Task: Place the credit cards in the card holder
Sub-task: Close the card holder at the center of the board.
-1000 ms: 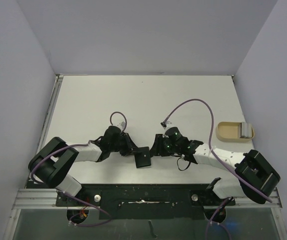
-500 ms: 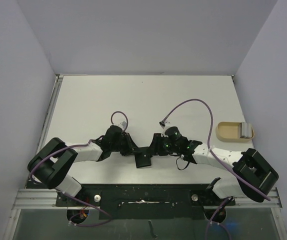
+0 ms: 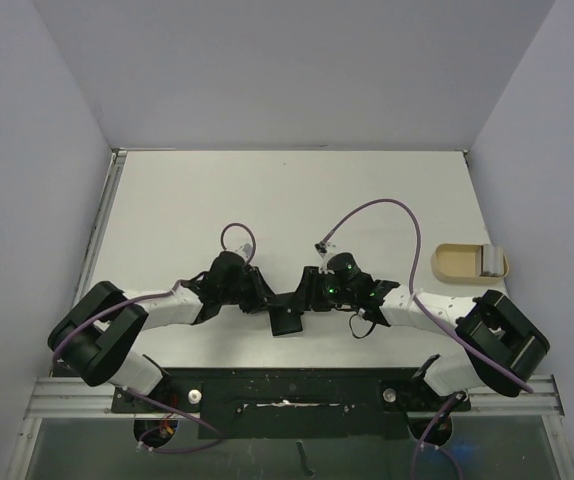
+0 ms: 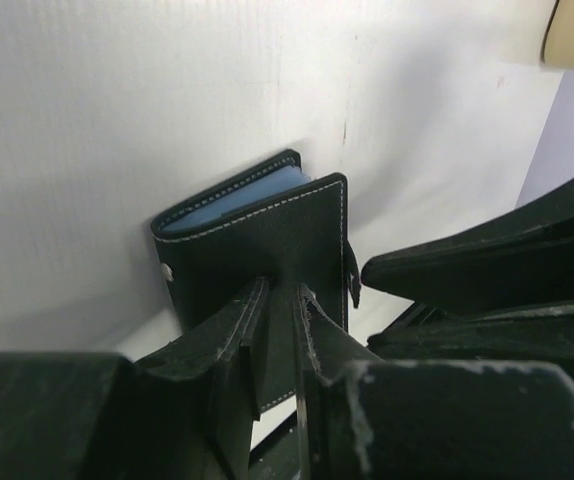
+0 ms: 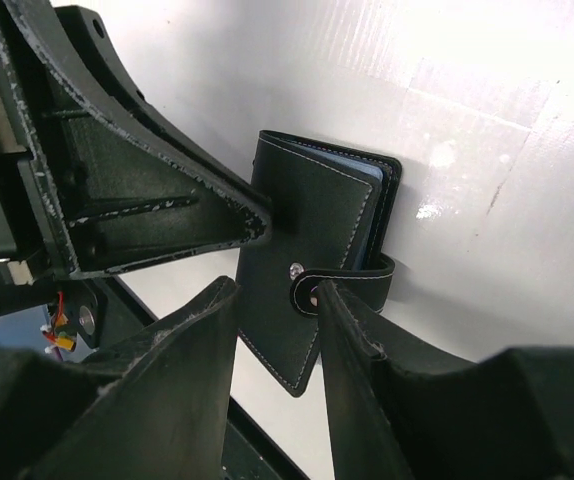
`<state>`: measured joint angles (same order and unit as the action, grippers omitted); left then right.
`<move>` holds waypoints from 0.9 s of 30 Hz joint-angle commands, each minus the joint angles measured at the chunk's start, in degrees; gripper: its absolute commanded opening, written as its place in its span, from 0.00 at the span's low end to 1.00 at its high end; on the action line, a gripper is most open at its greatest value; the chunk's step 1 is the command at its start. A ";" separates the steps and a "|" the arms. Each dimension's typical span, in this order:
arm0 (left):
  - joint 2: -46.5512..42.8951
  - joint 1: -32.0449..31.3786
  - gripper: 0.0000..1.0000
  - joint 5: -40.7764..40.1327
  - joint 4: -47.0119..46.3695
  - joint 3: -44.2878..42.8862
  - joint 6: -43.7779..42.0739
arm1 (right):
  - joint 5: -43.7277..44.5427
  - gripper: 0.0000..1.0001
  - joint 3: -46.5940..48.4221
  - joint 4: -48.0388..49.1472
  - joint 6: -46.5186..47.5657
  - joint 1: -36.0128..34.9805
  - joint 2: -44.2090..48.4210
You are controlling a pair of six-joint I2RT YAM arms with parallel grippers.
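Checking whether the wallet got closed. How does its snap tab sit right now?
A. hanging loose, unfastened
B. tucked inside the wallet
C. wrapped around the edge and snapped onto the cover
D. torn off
A: in the right wrist view the tab loops around the edge of the wallet but its end lies unfastened beside the snap on the cover.

The wallet (image 3: 287,319) sits near the front middle of the bench (image 3: 287,200), between the left fingers (image 4: 279,330) and the right fingers (image 5: 277,330), which meet at it from either side. A tray (image 3: 457,262) lies well apart at the right edge
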<state>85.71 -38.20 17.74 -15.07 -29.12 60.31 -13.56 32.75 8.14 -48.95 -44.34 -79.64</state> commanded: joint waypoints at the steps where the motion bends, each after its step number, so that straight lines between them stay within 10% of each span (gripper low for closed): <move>1: -3.29 -1.17 0.14 0.06 1.97 -0.06 1.38 | -0.34 0.37 -0.18 3.11 -0.45 -0.22 0.22; 27: 1.66 -1.97 0.08 -5.50 6.02 -0.76 -0.38 | -0.03 0.21 -2.97 -2.06 0.83 5.22 6.71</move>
<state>86.61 -39.70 17.12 -13.43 -29.32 61.76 -12.56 30.04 3.73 -48.66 -39.42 -73.06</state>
